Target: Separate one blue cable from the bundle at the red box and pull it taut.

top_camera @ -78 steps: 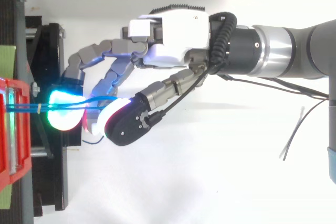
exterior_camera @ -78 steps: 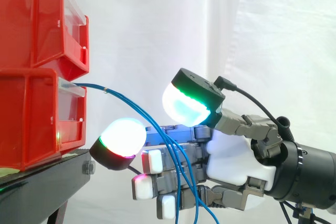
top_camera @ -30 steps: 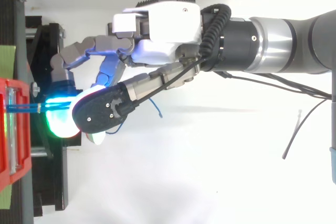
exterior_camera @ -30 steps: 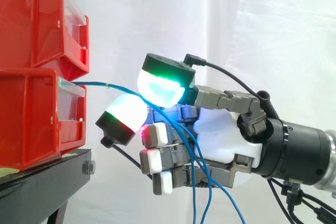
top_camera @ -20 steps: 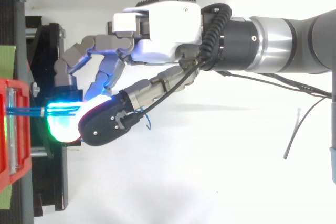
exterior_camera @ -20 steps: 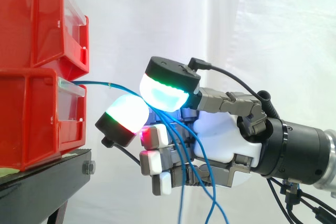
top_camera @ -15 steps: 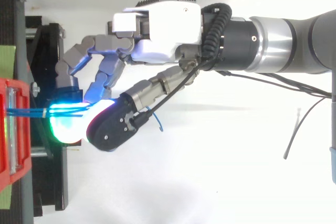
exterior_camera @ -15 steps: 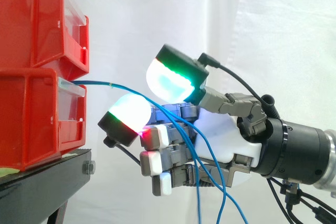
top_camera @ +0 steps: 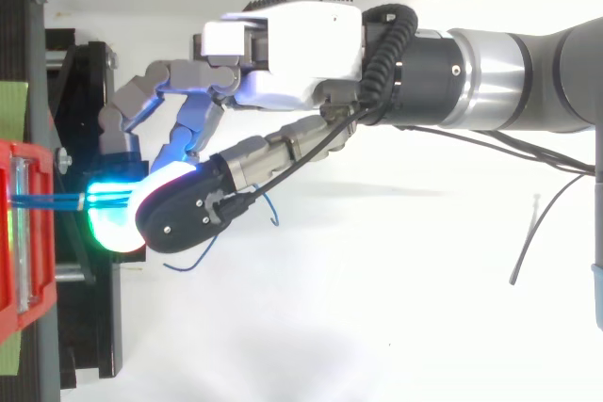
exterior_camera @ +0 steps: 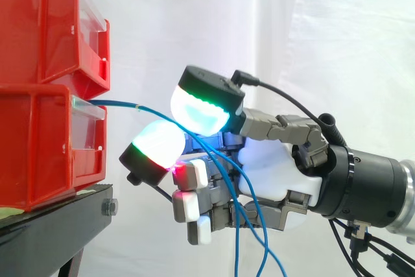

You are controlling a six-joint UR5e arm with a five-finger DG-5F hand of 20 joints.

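Observation:
Thin blue cables [exterior_camera: 117,104] leave the lower red bin [exterior_camera: 39,147] as a tied bundle and run right to my hand [exterior_camera: 272,173]. There they pass between the thumb's green-white pad [exterior_camera: 201,105] above and a finger's white-red pad [exterior_camera: 155,147] below, which are closed together on them. Past the pinch the strands hang down in front of the curled fingers [exterior_camera: 194,202]. From above, the cables [top_camera: 52,201] stretch from the bin [top_camera: 24,233] to the glowing green pad [top_camera: 113,218] under the thumb [top_camera: 184,214]. Loose blue ends curl beside it.
A second red bin [exterior_camera: 45,24] sits on top of the lower one, both on the black stand [exterior_camera: 58,225]. My arm [top_camera: 509,77] comes in from the right. A loose grey wire [top_camera: 528,251] lies on the white surface at the right.
Half a second ago the thumb was lifted off the cables; it has come back down onto them against the finger pad. The hanging strands have swung slightly.

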